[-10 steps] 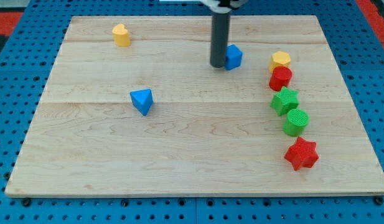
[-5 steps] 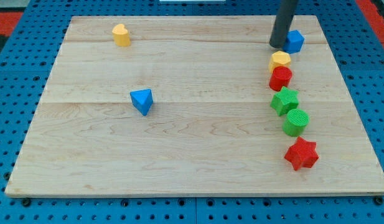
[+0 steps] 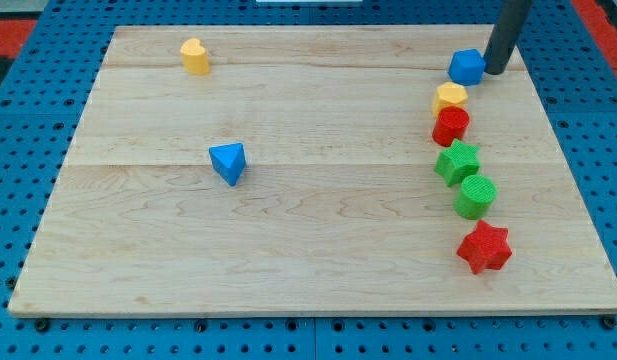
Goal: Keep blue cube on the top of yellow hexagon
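Observation:
The blue cube (image 3: 467, 67) sits near the view's top right, just above and slightly right of the yellow hexagon (image 3: 450, 97), with a small gap between them. My tip (image 3: 496, 70) is down on the board at the cube's right side, touching or almost touching it. The rod rises out of the view's top edge.
Below the yellow hexagon runs a column: a red block (image 3: 450, 126), a green star (image 3: 458, 162), a green cylinder (image 3: 476, 196) and a red star (image 3: 484, 247). A blue triangular block (image 3: 228, 162) lies left of centre. A yellow block (image 3: 195, 56) stands at the top left. The wooden board (image 3: 308, 240) ends close to the right of my tip.
The blue cube was pushed from the board's upper middle to the top right. My tip went from the cube's left side round to its right side, and the cube shifted slightly left.

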### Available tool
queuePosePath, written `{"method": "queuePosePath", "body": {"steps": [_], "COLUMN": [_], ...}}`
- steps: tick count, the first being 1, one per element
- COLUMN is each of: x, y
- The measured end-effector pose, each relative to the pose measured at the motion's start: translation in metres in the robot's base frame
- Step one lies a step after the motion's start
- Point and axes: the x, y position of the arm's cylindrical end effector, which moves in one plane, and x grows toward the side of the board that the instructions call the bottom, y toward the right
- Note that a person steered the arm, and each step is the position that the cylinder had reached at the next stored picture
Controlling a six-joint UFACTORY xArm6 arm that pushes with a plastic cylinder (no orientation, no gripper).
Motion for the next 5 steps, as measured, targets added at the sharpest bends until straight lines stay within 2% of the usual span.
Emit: {"method": "queuePosePath", "body": {"steps": [3, 4, 5], "x": [-0.001, -0.037, -0.034], "y": [-0.027, -0.03, -0.047]}}
